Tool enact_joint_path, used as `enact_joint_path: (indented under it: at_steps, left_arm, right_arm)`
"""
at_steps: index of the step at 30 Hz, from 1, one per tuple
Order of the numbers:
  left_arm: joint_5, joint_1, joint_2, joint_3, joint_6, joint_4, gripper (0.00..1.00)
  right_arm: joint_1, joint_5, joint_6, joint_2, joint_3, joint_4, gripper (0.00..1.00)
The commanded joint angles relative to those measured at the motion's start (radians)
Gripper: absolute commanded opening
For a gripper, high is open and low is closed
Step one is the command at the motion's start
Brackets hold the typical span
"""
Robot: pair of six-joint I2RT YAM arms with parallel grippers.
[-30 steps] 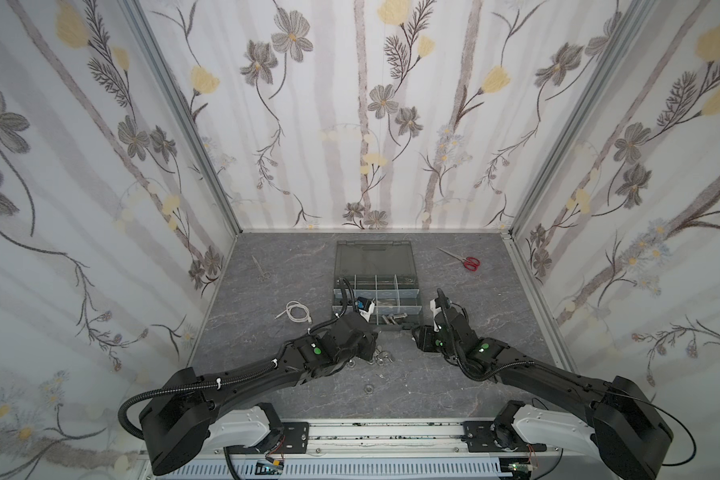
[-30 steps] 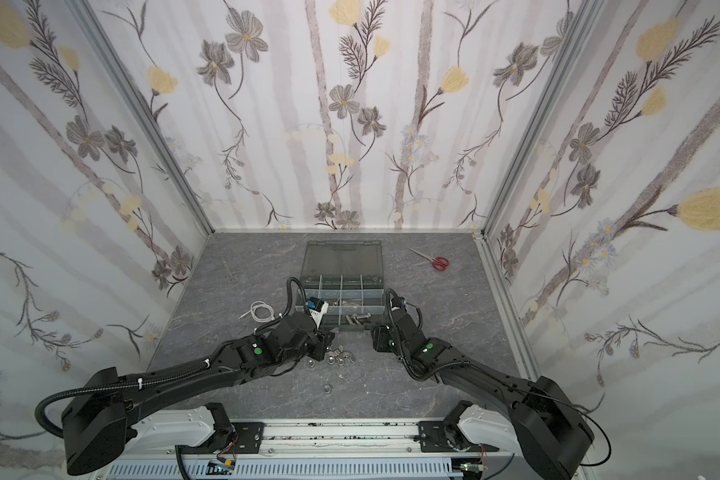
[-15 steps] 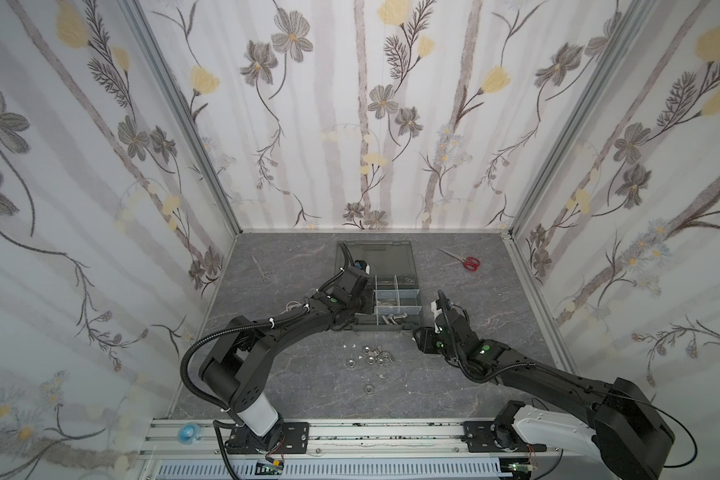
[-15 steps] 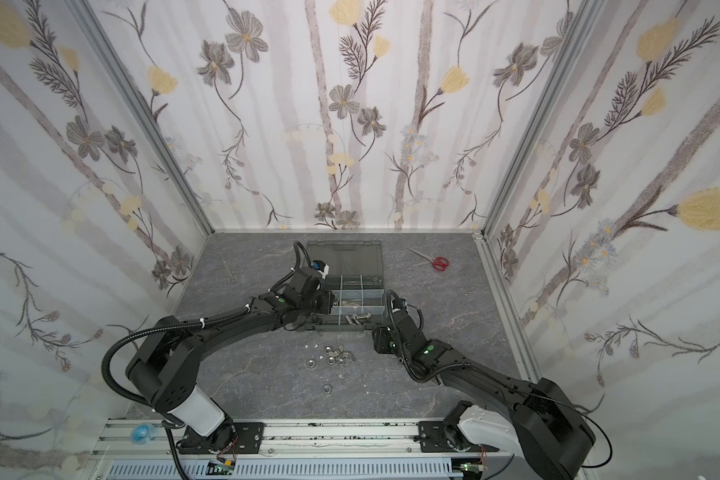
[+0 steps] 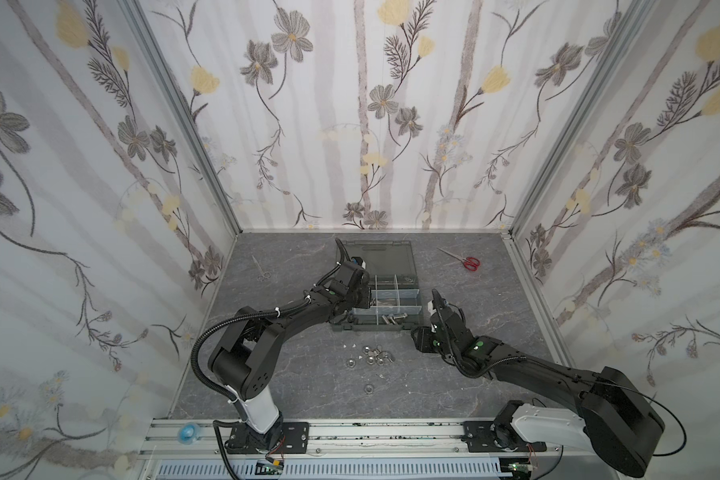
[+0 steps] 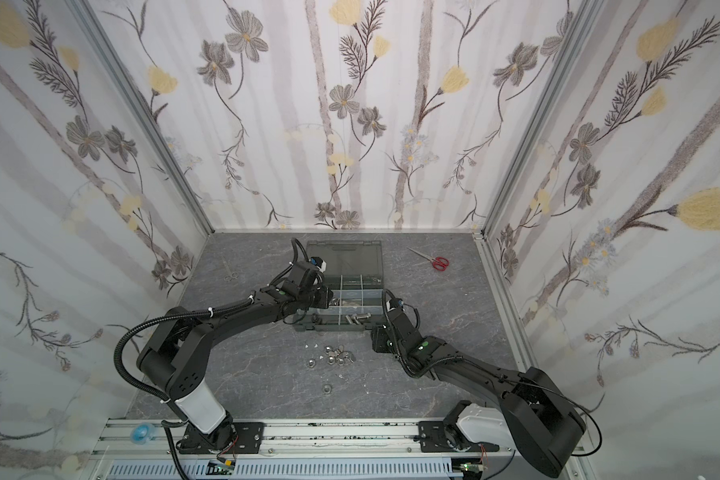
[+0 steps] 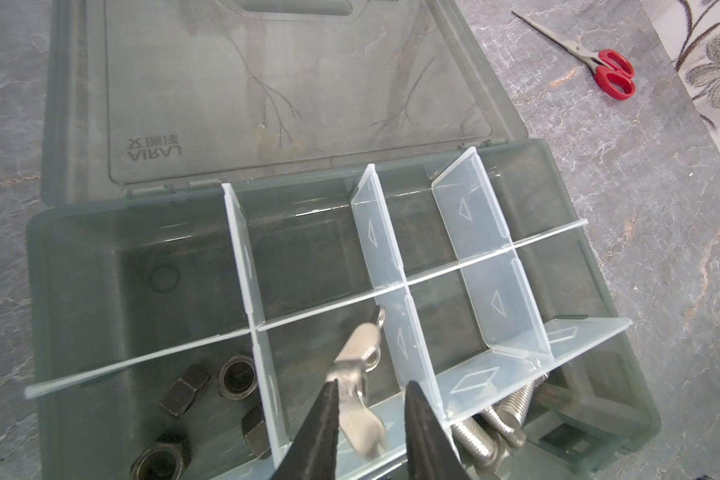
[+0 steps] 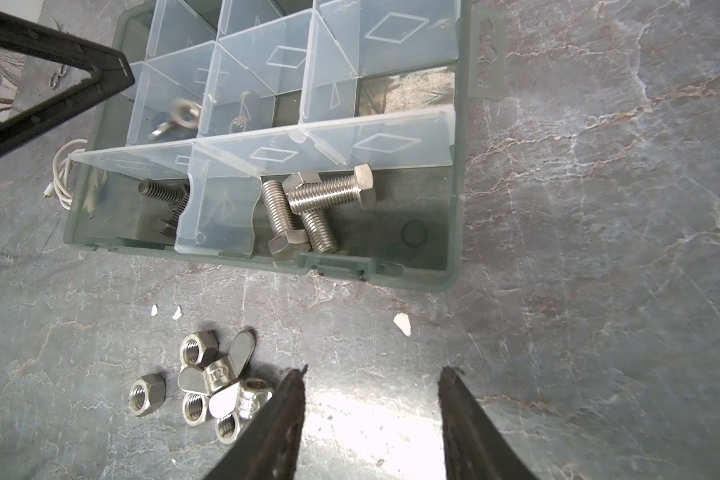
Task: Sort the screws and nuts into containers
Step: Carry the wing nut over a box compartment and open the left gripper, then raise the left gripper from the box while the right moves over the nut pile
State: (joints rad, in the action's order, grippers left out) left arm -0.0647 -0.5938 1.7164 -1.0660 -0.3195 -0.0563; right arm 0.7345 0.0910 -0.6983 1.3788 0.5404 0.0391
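Three silver bolts (image 8: pixel 308 203) lie in the organizer case (image 8: pixel 456 232), nuts (image 8: pixel 196 405) on the surface (image 8: pixel 599 291) beside it. Left tool (image 7: pixel 371 383) stands slightly parted, a blurred wing nut (image 7: pixel 358 349) loose between; right tool (image 8: pixel 375 370) spread, empty.

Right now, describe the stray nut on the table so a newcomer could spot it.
Find the dark grey organizer case mid-table. Just in front of it, toward the arms' rail, sits a cluster of silver nuts. The stray hex nut lies alone beyond that cluster, closer to the rail, touching nothing.
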Motion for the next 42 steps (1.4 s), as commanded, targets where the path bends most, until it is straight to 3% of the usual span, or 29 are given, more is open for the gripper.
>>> enact_joint_path:
  at_steps: [1,10,15,23,34,42]
  left_arm:
    - [-0.011,0.003,-0.005,0.001,-0.015,0.018,0.33]
    - [-0.011,0.003,-0.053,0.035,-0.048,0.019,0.34]
    - [-0.066,0.007,-0.088,0.053,-0.087,0.019,0.34]
    - [-0.033,0.006,-0.19,0.154,-0.163,0.028,0.34]
    - [0.009,0.006,-0.389,0.329,-0.25,0.054,0.34]
    - [0.052,0.008,-0.55,0.466,-0.34,0.11,0.35]
  right_arm:
    - [0.001,0.0,0.009,0.009,0.013,-0.034,0.53]
    - [0.001,-0.025,0.02,0.057,0.038,-0.044,0.53]
    - [0.001,-0.041,0.021,0.076,0.036,-0.052,0.52]
    - [0.015,-0.075,0.037,0.129,0.046,-0.06,0.53]
    - [0.08,-0.088,0.104,0.209,0.109,-0.042,0.53]
    - [0.182,-0.104,0.184,0.308,0.193,-0.004,0.53]
